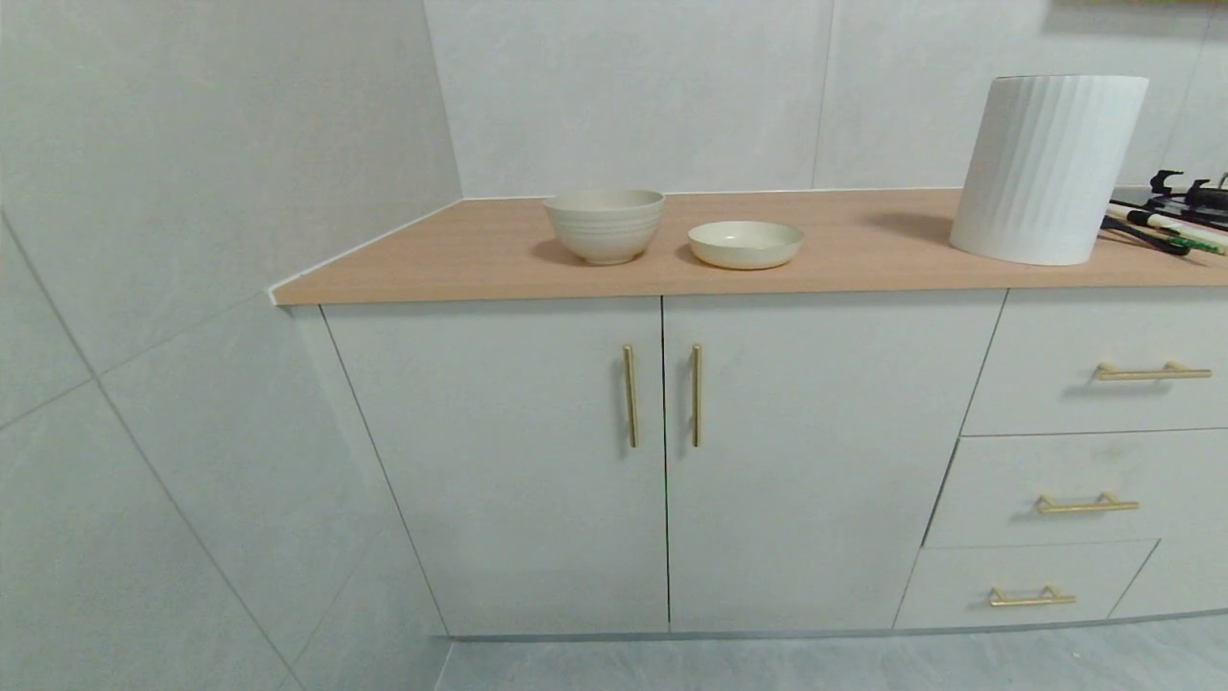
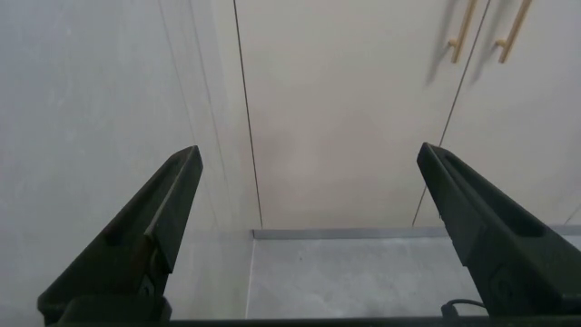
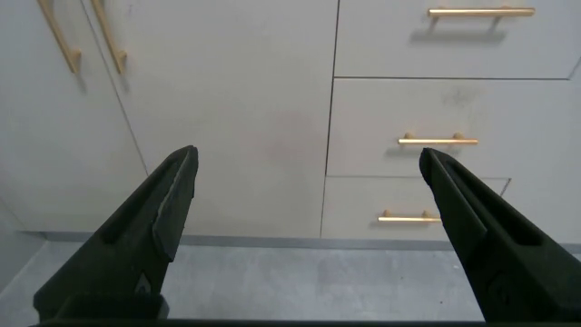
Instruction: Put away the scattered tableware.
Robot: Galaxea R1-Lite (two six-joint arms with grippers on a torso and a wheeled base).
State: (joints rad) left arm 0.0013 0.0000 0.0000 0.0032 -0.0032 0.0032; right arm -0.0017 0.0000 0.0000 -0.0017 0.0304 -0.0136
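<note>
Countertop (image 1: 460, 251) with bowl (image 1: 604, 225), dish (image 1: 745, 244), ribbed container (image 1: 1046, 168)

- Right hand (image 3: 307, 156) hangs low before the cabinet, fingers (image 3: 145, 227) spread wide.
- Beyond it: cabinet doors (image 3: 227, 109), stacked drawers (image 3: 418, 109) with gold handles (image 3: 438, 140), grey floor (image 3: 309, 282) below.

A wooden countertop (image 1: 863, 259) tops a white cabinet (image 1: 537, 537) set into a corner of the room. The side wall (image 1: 192, 192), in large pale tiles, takes up the nine o'clock side, and the back wall (image 1: 672, 96) runs across twelve o'clock. Two cabinet doors (image 1: 815, 461) meet at centre, each with an upright brass handle (image 1: 629, 395). At three to four o'clock three drawers (image 1: 1055, 384) stack, each with a horizontal brass pull (image 1: 1151, 371). Grey floor (image 1: 815, 662) lies at six o'clock, below a metal strip (image 1: 767, 633) at the cabinet's base.
</note>
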